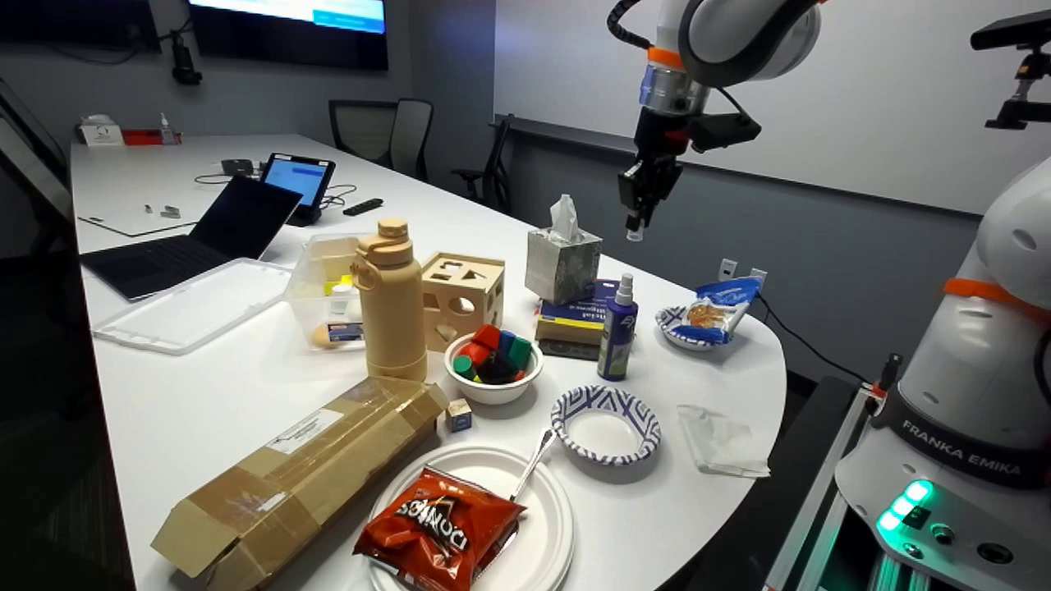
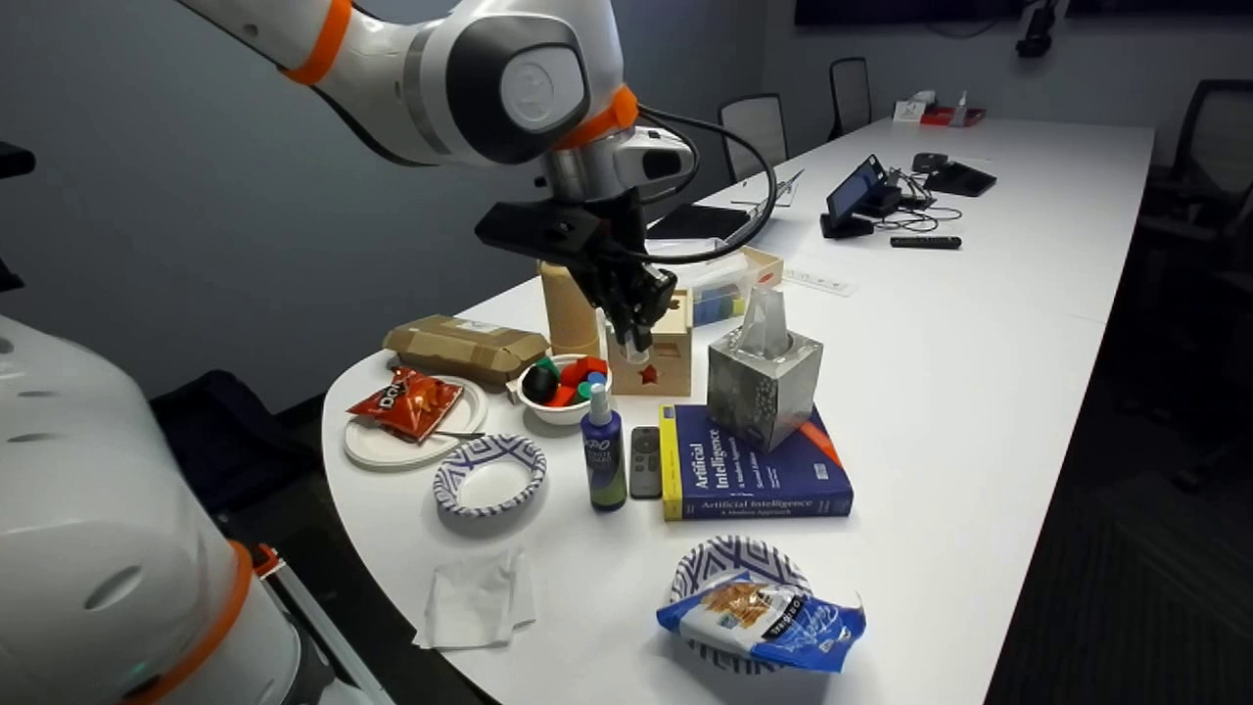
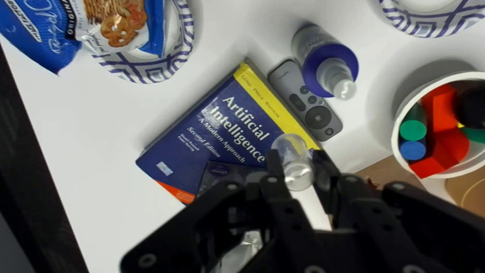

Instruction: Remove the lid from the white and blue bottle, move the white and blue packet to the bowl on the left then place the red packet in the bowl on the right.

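Plastic and see-through, the lid [image 3: 299, 176] is pinched in your gripper [image 3: 298, 160], off the purple bottle [image 2: 605, 462], whose nozzle stands bare; it is best set down first. Next, judging by the task, comes the white and blue packet [image 2: 764, 619], lying across the patterned bowl on the right [image 2: 729, 556] in both exterior views, one blue end reaching past the rim. From your gripper it is well apart, up and to the left in the wrist view, beyond the book [image 3: 227, 121]. Its long axis, partly cropped there, seems to run roughly along the line your jaws close on, so a wrist turn may help you pinch its narrow width and carry it to the patterned bowl on the left [image 2: 489, 490].
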You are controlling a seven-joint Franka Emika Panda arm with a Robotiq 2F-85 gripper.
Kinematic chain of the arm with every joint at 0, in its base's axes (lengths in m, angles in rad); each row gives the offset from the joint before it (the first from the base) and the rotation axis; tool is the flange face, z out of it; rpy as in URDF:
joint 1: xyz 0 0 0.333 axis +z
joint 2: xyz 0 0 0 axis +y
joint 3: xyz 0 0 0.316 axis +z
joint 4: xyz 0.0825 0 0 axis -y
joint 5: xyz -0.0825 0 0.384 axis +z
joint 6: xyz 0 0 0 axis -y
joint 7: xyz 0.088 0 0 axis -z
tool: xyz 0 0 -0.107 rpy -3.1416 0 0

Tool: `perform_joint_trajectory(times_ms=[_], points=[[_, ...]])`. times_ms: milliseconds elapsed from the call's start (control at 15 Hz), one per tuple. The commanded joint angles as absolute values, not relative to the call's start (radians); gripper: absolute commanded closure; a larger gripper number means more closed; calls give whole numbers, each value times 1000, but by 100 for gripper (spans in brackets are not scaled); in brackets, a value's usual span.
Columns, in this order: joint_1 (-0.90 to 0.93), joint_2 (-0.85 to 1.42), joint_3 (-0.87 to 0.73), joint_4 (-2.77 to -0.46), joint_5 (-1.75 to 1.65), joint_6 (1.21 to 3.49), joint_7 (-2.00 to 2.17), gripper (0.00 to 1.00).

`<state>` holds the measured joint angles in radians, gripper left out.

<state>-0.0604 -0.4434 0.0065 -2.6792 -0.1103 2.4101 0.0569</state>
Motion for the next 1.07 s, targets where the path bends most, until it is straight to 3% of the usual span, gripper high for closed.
perform_joint_trajectory(times_ms=[0,400,667,1000], points=[[-119,-414,-44,-2714,-119,2468,51,94],[-14,-135,-279,-2730,279,2663,-290,94],[-31,-28,-247,-2690,433,2636,-417,94],[-59,59,-166,-2687,322,2698,-283,94]])
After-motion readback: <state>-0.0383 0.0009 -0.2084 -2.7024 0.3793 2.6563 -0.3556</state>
